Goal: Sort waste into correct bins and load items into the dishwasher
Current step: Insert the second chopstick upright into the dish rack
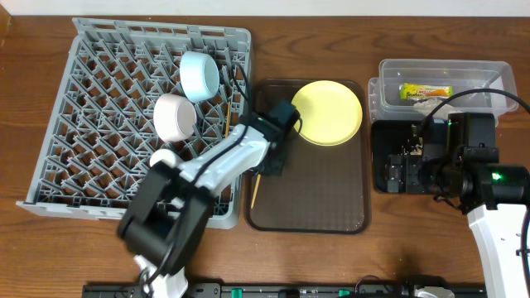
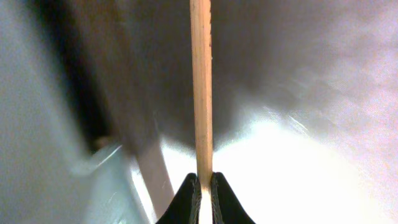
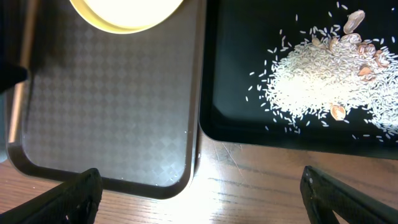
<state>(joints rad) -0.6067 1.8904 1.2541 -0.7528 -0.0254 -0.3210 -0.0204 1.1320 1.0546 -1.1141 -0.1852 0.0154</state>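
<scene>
**Left gripper pinches a chopstick; right gripper spread wide by the black tray**

A brown wooden table (image 1: 397,25) carries everything. The left gripper (image 2: 203,186) is closed on a thin wooden chopstick (image 2: 200,87), pinching it partway along between the black fingertips. The stick runs straight ahead of the tool over blurred grey and brown surfaces. Seen from overhead, this gripper sits above the left rim of the flat brown serving tray (image 1: 331,199), just beside the large grey plastic dish rack (image 1: 99,132) with its diagonal grid of pegs. Further out, in the rack, lie a second chopstick (image 1: 228,120), a pale pink-white bowl (image 1: 174,117) and, beyond it, a light blue bowl (image 1: 199,75). To the tool's other side, the round yellow plate (image 1: 328,112) rests on the brown tray.

The right gripper (image 3: 200,180) has its fingers spread wide with nothing between them, above bare table. Just ahead on its right lies the shallow black rectangular tray (image 3: 208,118), holding loose white rice-like scraps (image 3: 311,81). Beyond that stands the clear plastic rectangular tub (image 1: 489,74), with the green-and-orange snack wrapper (image 1: 426,90) and a crumpled white paper scrap (image 1: 432,105) inside.
</scene>
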